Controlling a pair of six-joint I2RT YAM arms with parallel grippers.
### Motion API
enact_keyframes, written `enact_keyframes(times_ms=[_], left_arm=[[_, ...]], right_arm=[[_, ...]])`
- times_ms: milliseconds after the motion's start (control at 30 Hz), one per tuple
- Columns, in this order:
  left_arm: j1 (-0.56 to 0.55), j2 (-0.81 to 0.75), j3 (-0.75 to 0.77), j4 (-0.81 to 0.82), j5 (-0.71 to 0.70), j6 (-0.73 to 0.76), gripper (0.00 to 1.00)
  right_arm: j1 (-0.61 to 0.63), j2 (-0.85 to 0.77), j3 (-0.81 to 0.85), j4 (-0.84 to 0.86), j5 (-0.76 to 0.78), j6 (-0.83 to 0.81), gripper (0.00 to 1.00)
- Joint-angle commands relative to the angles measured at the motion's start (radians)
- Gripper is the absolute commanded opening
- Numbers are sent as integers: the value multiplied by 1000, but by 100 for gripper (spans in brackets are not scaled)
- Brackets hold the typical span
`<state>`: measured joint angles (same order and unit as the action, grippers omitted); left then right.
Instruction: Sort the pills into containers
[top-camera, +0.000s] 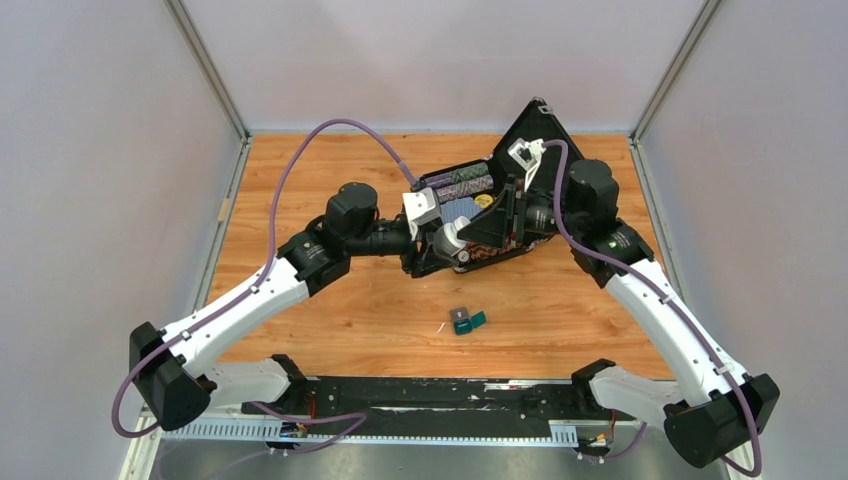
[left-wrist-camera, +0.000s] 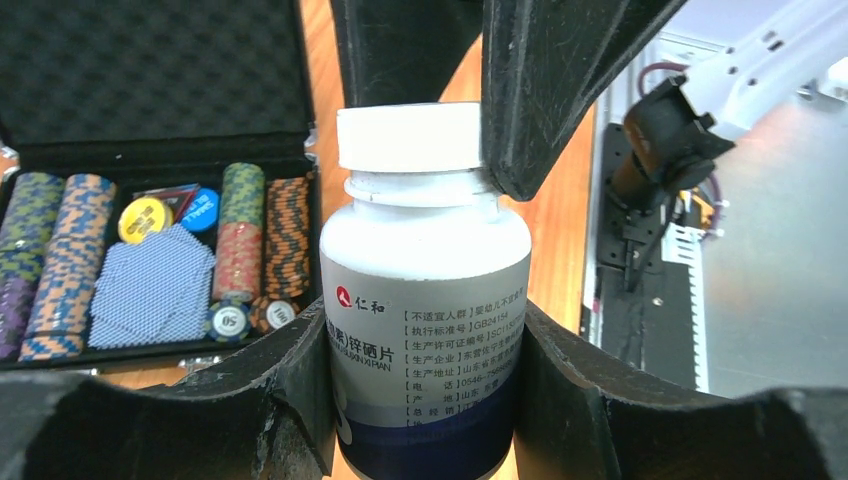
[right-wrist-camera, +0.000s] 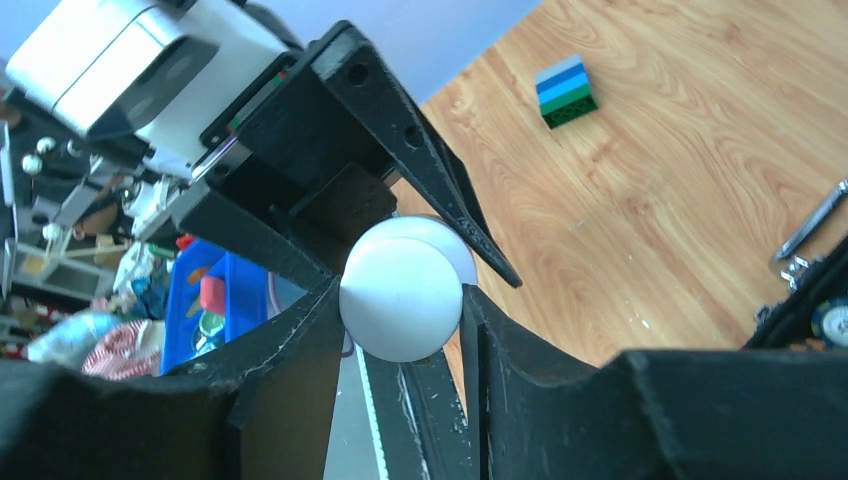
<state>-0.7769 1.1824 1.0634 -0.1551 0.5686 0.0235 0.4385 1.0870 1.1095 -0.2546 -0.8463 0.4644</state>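
White-capped bottle (left-wrist-camera: 425, 300) mid-frame: left jaws clamp its body, right jaws grip its cap (right-wrist-camera: 400, 300); teal box (top-camera: 467, 320) sits lower-centre on the surface (top-camera: 350, 310).

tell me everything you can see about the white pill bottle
The white pill bottle looks like glossy plastic. Its white screw cap is in place, and its grey and dark-blue label carries Chinese print and a red logo. It is held off the table, in front of the open chip case. The left gripper clamps its body and the right gripper pinches the cap. The contents cannot be seen.
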Motion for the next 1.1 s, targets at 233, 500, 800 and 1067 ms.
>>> enact_keyframes(times_ms=[233,500,800,1067], left_arm=[[13,-22,73,-167,261,77,0],[13,-40,36,-169,207,98,0],[6,-61,-66,-112,57,89,0],[-77,-33,-135,-77,-24,85,0]], right_arm=[[-82,-13,46,109,-197,-233,35],[-131,-16,47,100,-114,-135,35],[-130,-71,-101,-237,558,94,37],[-120,-175,-371,-412,916,295,36]])
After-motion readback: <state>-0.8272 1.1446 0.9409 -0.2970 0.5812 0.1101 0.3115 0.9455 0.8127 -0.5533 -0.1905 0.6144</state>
